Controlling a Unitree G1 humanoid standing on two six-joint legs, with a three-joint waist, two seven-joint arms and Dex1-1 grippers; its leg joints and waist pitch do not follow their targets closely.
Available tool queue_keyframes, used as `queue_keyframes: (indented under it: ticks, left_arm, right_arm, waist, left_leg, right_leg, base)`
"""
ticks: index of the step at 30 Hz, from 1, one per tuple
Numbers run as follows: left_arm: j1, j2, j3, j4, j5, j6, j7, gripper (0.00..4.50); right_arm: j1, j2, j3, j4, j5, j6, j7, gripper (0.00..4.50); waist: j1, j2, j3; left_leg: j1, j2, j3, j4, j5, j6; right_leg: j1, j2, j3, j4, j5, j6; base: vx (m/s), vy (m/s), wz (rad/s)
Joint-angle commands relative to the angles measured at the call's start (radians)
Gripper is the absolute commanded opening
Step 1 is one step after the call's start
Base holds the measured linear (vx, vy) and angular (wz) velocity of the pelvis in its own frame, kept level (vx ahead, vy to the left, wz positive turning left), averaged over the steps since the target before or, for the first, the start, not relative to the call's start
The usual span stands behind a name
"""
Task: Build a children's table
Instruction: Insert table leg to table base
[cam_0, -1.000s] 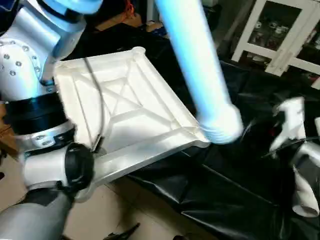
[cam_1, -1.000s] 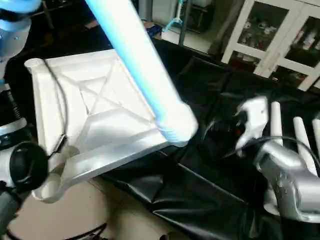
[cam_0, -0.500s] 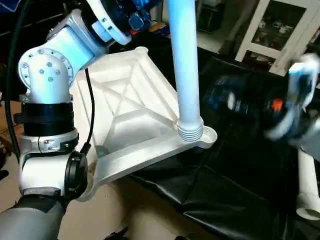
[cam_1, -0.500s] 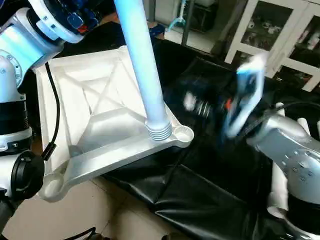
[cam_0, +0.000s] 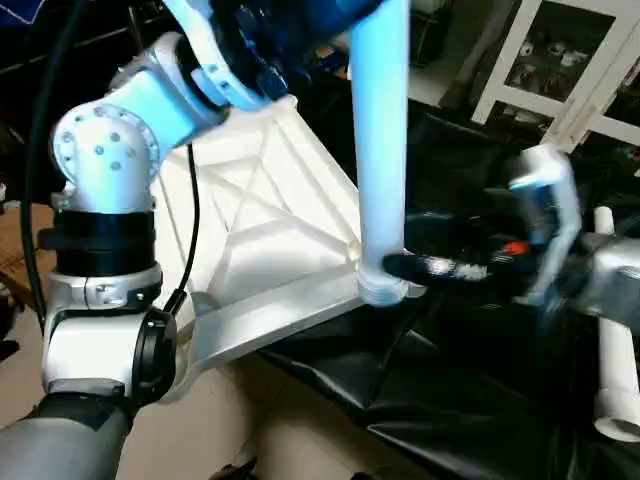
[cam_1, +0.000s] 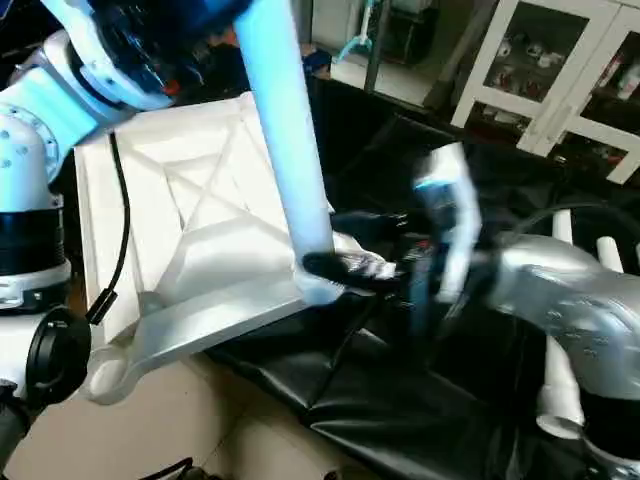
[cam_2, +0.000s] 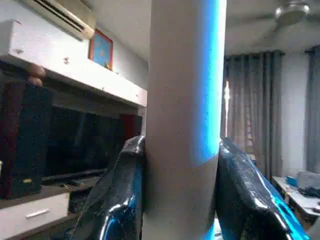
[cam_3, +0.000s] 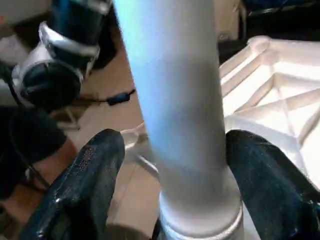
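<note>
Black sheeting underlies the top (cam_0: 262, 236); left fingers (cam_2: 120, 200) pinch the upright leg (cam_0: 381, 150) (right fingers (cam_3: 90, 175) spread).

- Left forearm (cam_0: 105, 200): silver rounded housing with small screws set in a ring, black band beneath, white segment with a black round cap.
- A thin black cable (cam_0: 187, 235) runs along it.
- Right forearm (cam_1: 570, 320): silver, rounded.
- Fingers (cam_3: 95, 185): glossy black.

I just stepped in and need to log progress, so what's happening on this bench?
The robot is putting a children's table together. The white table top lies underside up on black sheeting. The left hand grips a white leg, held upright with its lower end still in the air above the top. The right hand sits open around the leg's base, fingers either side. More legs wait at the right.
</note>
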Motion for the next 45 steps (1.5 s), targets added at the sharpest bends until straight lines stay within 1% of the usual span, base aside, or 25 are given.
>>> queue_keyframes:
  ticks: [1, 7, 9, 10, 11, 12, 13, 14, 16, 17, 20, 22, 23, 26, 32, 34, 36, 37, 38, 39, 40, 41, 42, 43, 45]
  left_arm:
    - [-0.002, -0.005, -0.014, -0.031, -0.012, 0.01, -0.021, 1.6]
    - [0.007, -0.008, -0.037, -0.053, -0.009, 0.029, -0.052, 1.6]
    - [0.01, -0.007, -0.042, -0.059, -0.013, 0.036, -0.059, 1.6]
    - [0.011, -0.008, -0.043, -0.062, -0.014, 0.037, -0.06, 1.6]
    - [0.013, -0.009, -0.044, -0.064, -0.013, 0.038, -0.061, 1.6]
    - [0.015, -0.009, -0.045, -0.067, -0.013, 0.039, -0.061, 1.6]
    - [0.017, -0.01, -0.045, -0.069, -0.013, 0.039, -0.061, 1.6]
    - [0.018, -0.011, -0.045, -0.07, -0.013, 0.038, -0.061, 1.6]
    - [0.019, -0.014, -0.045, -0.069, -0.01, 0.036, -0.063, 1.6]
    - [0.018, -0.017, -0.044, -0.067, -0.007, 0.032, -0.062, 1.6]
    - [0.015, -0.025, -0.041, -0.057, 0.001, 0.022, -0.062, 1.6]
    - [0.013, -0.03, -0.038, -0.054, 0.003, 0.018, -0.059, 1.6]
    - [0.012, -0.033, -0.036, -0.051, 0.003, 0.016, -0.056, 1.6]
    - [0.009, -0.035, -0.034, -0.046, 0.004, 0.014, -0.054, 1.6]
    - [0.006, -0.042, -0.023, -0.041, 0.005, 0.01, -0.044, 1.6]
    - [0.006, -0.042, -0.021, -0.038, 0.008, 0.007, -0.041, 1.6]
    - [0.009, -0.034, -0.028, -0.035, 0.04, -0.009, -0.019, 1.6]
    - [0.014, -0.03, -0.026, -0.029, 0.048, -0.004, 0.0, 1.6]
    - [0.016, -0.029, -0.026, -0.027, 0.05, -0.001, 0.008, 1.95]
    - [0.021, -0.027, -0.02, -0.018, 0.049, 0.007, 0.02, 1.95]
    - [0.024, -0.024, -0.016, -0.009, 0.051, 0.011, 0.029, 2.16]
    - [0.028, -0.022, -0.011, 0.002, 0.055, 0.012, 0.039, 2.3]
    - [0.034, -0.018, -0.008, 0.015, 0.055, 0.016, 0.04, 2.32]
    - [0.045, -0.011, -0.007, 0.028, 0.06, 0.014, 0.028, 2.38]
    - [0.074, 0.004, -0.007, 0.051, 0.073, 0.005, 0.003, 2.61]
  right_arm:
    - [-0.018, -0.008, 0.025, 0.012, -0.035, -0.028, 0.015, 3.53]
    - [-0.036, -0.003, 0.054, 0.038, -0.081, -0.07, 0.041, 3.53]
    - [-0.039, -0.001, 0.055, 0.044, -0.088, -0.078, 0.048, 3.24]
    - [-0.04, -0.001, 0.056, 0.046, -0.089, -0.081, 0.05, 3.17]
    - [-0.041, -0.001, 0.058, 0.048, -0.089, -0.084, 0.053, 3.17]
    - [-0.04, 0.0, 0.06, 0.048, -0.087, -0.085, 0.056, 3.05]
    - [-0.039, 0.001, 0.06, 0.047, -0.085, -0.086, 0.058, 2.9]
    - [-0.038, 0.001, 0.062, 0.047, -0.086, -0.087, 0.061, 2.78]
    - [-0.037, 0.001, 0.067, 0.046, -0.087, -0.088, 0.072, 2.72]
    - [-0.036, -0.001, 0.071, 0.044, -0.088, -0.087, 0.079, 2.72]
    - [-0.029, -0.008, 0.087, 0.037, -0.092, -0.083, 0.103, 2.36]
    - [-0.021, -0.013, 0.101, 0.033, -0.097, -0.083, 0.116, 2.3]
    - [-0.019, -0.016, 0.109, 0.032, -0.101, -0.083, 0.122, 2.14]
    - [-0.019, -0.015, 0.125, 0.036, -0.111, -0.088, 0.131, 2.04]
    - [-0.022, -0.004, 0.13, 0.044, -0.114, -0.086, 0.143, 1.98]
    - [-0.021, 0.003, 0.129, 0.048, -0.111, -0.088, 0.142, 1.98]
    - [-0.013, 0.014, 0.121, 0.056, -0.118, -0.107, 0.124, 1.97]
    - [-0.007, 0.026, 0.111, 0.064, -0.126, -0.125, 0.106, 1.97]
    - [-0.005, 0.032, 0.107, 0.067, -0.13, -0.133, 0.099, 1.96]
    - [-0.001, 0.048, 0.088, 0.075, -0.131, -0.146, 0.074, 1.96]
    - [0.001, 0.063, 0.068, 0.082, -0.131, -0.156, 0.051, 1.96]
    - [0.001, 0.075, 0.049, 0.089, -0.132, -0.167, 0.031, 1.96]
    - [0.003, 0.083, 0.03, 0.096, -0.135, -0.177, 0.014, 1.96]
    - [0.006, 0.088, 0.013, 0.102, -0.138, -0.186, 0.002, 1.96]
    - [0.022, 0.087, -0.025, 0.114, -0.153, -0.206, -0.024, 1.95]
  waist:
    - [0.005, 0.009, -0.099]
    - [0.009, 0.009, -0.099]
    - [0.008, 0.008, -0.099]
    - [0.008, 0.011, -0.099]
    - [0.008, 0.01, -0.099]
    - [0.008, 0.013, -0.099]
    - [0.008, 0.012, -0.099]
    - [0.008, 0.014, -0.099]
    - [0.009, 0.015, -0.099]
    - [0.008, 0.015, -0.099]
    - [0.008, 0.013, -0.096]
    - [0.008, 0.014, -0.096]
    - [0.008, 0.013, -0.096]
    - [0.009, 0.013, -0.096]
    - [0.009, 0.013, -0.099]
    - [0.01, 0.016, -0.099]
    - [0.009, 0.016, -0.099]
    - [0.008, 0.024, -0.098]
    - [0.008, 0.024, -0.099]
    - [0.007, 0.021, -0.099]
    - [0.007, 0.029, -0.099]
    - [0.006, 0.031, -0.1]
    - [0.006, 0.031, -0.1]
    - [0.006, 0.036, -0.101]
    - [0.004, 0.03, -0.1]
  left_leg:
    - [0.004, 0.007, 0.003, -0.051, 0.1, 0.061]
    - [0.001, 0.006, 0.003, -0.05, 0.088, 0.067]
    - [0.001, 0.005, 0.003, -0.05, 0.085, 0.069]
    - [0.002, 0.005, 0.002, -0.05, 0.085, 0.069]
    - [0.002, 0.005, 0.003, -0.049, 0.081, 0.07]
    - [0.002, 0.005, 0.002, -0.05, 0.077, 0.071]
    - [0.002, 0.006, 0.003, -0.05, 0.074, 0.071]
    - [0.002, 0.006, 0.002, -0.05, 0.068, 0.069]
    - [0.003, 0.006, 0.003, -0.05, 0.061, 0.066]
    - [0.003, 0.006, 0.003, -0.05, 0.057, 0.065]
    - [0.004, 0.008, 0.003, -0.053, 0.036, 0.057]
    - [0.005, 0.009, 0.002, -0.053, 0.035, 0.053]
    - [0.005, 0.008, 0.002, -0.053, 0.039, 0.052]
    - [0.006, 0.007, 0.003, -0.052, 0.039, 0.053]
    - [0.003, 0.006, 0.001, -0.051, 0.068, 0.067]
    - [0.004, 0.007, 0.001, -0.051, 0.057, 0.066]
    - [0.005, 0.007, 0.001, -0.051, 0.052, 0.065]
    - [0.005, 0.008, 0.0, -0.051, 0.047, 0.061]
    - [0.005, 0.009, 0.0, -0.05, 0.046, 0.059]
    - [0.004, 0.007, 0.0, -0.051, 0.043, 0.056]
    - [0.005, 0.007, 0.0, -0.05, 0.045, 0.053]
    - [0.004, 0.004, -0.002, -0.05, 0.047, 0.051]
    - [0.006, 0.005, -0.002, -0.051, 0.042, 0.049]
    - [0.006, 0.003, -0.002, -0.05, 0.039, 0.046]
    - [0.003, 0.0, 0.0, -0.052, 0.037, 0.049]
  right_leg:
    - [0.097, -0.053, 0.046, -0.04, 0.232, -0.296]
    - [0.099, -0.053, 0.046, -0.039, 0.244, -0.306]
    - [0.1, -0.053, 0.046, -0.04, 0.24, -0.306]
    - [0.1, -0.053, 0.046, -0.039, 0.239, -0.306]
    - [0.1, -0.053, 0.046, -0.04, 0.234, -0.305]
    - [0.1, -0.052, 0.046, -0.041, 0.228, -0.305]
    - [0.1, -0.052, 0.046, -0.041, 0.223, -0.303]
    - [0.099, -0.052, 0.046, -0.042, 0.21, -0.301]
    - [0.098, -0.052, 0.045, -0.044, 0.194, -0.298]
    - [0.098, -0.051, 0.045, -0.045, 0.188, -0.297]
    - [0.098, -0.053, 0.044, -0.05, 0.133, -0.288]
    - [0.099, -0.054, 0.044, -0.05, 0.119, -0.282]
    - [0.099, -0.054, 0.045, -0.05, 0.12, -0.28]
    - [0.098, -0.054, 0.045, -0.051, 0.115, -0.278]
    - [0.099, -0.053, 0.043, -0.045, 0.163, -0.287]
    - [0.098, -0.054, 0.043, -0.047, 0.149, -0.288]
    - [0.098, -0.054, 0.043, -0.048, 0.142, -0.288]
    - [0.096, -0.054, 0.042, -0.049, 0.137, -0.287]
    - [0.096, -0.055, 0.042, -0.049, 0.139, -0.286]
    - [0.098, -0.055, 0.042, -0.049, 0.138, -0.288]
    - [0.096, -0.053, 0.041, -0.048, 0.146, -0.289]
    - [0.098, -0.052, 0.04, -0.048, 0.152, -0.289]
    - [0.097, -0.052, 0.04, -0.05, 0.15, -0.287]
    - [0.098, -0.051, 0.041, -0.049, 0.147, -0.285]
    - [0.099, -0.049, 0.041, -0.052, 0.141, -0.276]
  base:
    - [0.0, 0.0, 0.0]
    - [0.0, 0.0, 0.0]
    - [0.0, 0.0, 0.0]
    - [0.0, 0.0, 0.0]
    - [0.0, 0.0, 0.0]
    - [0.0, 0.0, 0.0]
    - [0.0, 0.0, 0.0]
    - [0.0, 0.0, 0.0]
    - [0.0, 0.0, 0.0]
    - [0.0, 0.0, 0.0]
    - [0.0, 0.0, 0.0]
    - [0.0, 0.0, 0.0]
    - [0.0, 0.0, 0.0]
    - [0.0, 0.0, 0.0]
    - [0.0, 0.0, 0.0]
    - [0.0, 0.0, 0.0]
    - [0.0, 0.0, 0.0]
    - [0.0, 0.0, 0.0]
    - [0.0, 0.0, 0.0]
    - [0.0, 0.0, 0.0]
    - [0.0, 0.0, 0.0]
    - [0.0, 0.0, 0.0]
    - [0.0, 0.0, 0.0]
    - [0.0, 0.0, 0.0]
    - [0.0, 0.0, 0.0]
